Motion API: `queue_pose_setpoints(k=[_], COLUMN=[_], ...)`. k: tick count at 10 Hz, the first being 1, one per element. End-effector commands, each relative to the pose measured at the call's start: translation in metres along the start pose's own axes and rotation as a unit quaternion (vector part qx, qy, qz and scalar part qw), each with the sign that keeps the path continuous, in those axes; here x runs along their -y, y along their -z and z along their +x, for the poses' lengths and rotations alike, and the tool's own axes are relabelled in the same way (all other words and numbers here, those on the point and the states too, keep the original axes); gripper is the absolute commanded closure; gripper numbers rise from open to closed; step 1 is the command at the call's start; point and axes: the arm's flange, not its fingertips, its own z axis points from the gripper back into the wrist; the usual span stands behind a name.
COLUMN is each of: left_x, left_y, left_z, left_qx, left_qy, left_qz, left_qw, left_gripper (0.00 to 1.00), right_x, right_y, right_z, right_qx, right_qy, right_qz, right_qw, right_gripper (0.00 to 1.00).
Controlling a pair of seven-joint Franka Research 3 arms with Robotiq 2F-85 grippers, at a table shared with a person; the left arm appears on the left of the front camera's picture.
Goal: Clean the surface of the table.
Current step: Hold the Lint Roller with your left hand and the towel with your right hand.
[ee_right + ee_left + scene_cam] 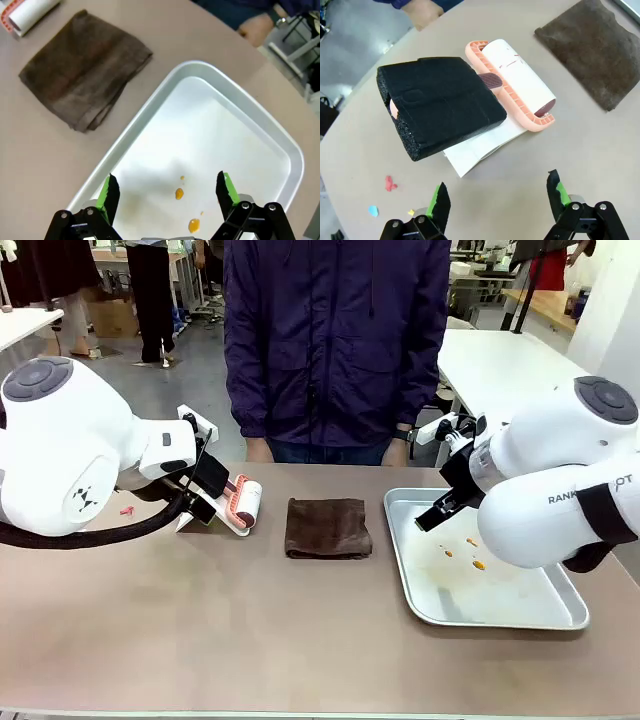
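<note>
Front: table (200, 640) spans foreground; lint roller (243, 503) left, brown cloth (328, 528) centre, metal tray (500, 615) right. Lettering on right arm (540, 440) partly readable: "RANK", "OT".
Left wrist: left gripper (495, 197) spread wide, empty, above table beside roller's black foam handle (440, 105).
Right wrist: right gripper (167, 192) spread, empty, over tray's orange spots (179, 193).

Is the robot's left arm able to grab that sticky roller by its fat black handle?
Probably yes. The left tool is open and points at the roller. The black foam handle sits just ahead of the fingers, and nothing lies between them.
</note>
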Motion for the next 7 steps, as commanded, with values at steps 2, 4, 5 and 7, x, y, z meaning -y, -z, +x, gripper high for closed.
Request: queue_pose_setpoints(k=[2,4,5,7], left_x=[0.0,0.0,0.0,0.0], left_y=[0.0,0.0,0.0,0.0], left_z=[0.0,0.0,0.0,0.0], left_qx=[0.0,0.0,0.0,0.0], left_qy=[0.0,0.0,0.0,0.0], left_qz=[0.0,0.0,0.0,0.0], left_qw=[1.0,1.0,1.0,1.0], left_gripper=[0.0,0.0,0.0,0.0], right_x=[0.0,0.0,0.0,0.0], right_y=[-0.0001,-0.0001,-0.0001,-0.0001], right_z=[0.0002,0.0002,0.0002,0.0002], right_qx=[0.0,0.0,0.0,0.0], right_qy=[0.0,0.0,0.0,0.0], right_qz=[0.0,0.0,0.0,0.0], right_qw=[1.0,1.0,1.0,1.0], right_gripper=[0.0,0.0,0.0,0.0])
